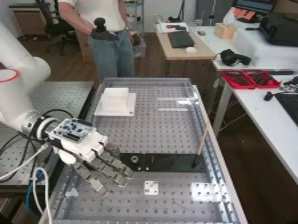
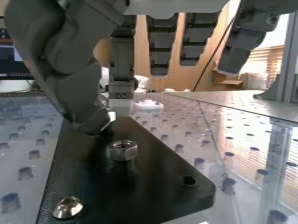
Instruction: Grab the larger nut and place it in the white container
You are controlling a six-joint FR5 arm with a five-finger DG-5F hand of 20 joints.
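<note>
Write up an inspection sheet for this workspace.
Surface: perforated bench top, black plate lying on it.
Job's things: metal nut on the black plate; white container on a white base, farther along the bench.
Clutter: small white plate near the black one; thin stick at its end.
Hand: thumb and index finger nearly closed, above the black plate, holding nothing.
Cables: white cable beside the arm.
Surroundings: red trays on a side table.
</note>
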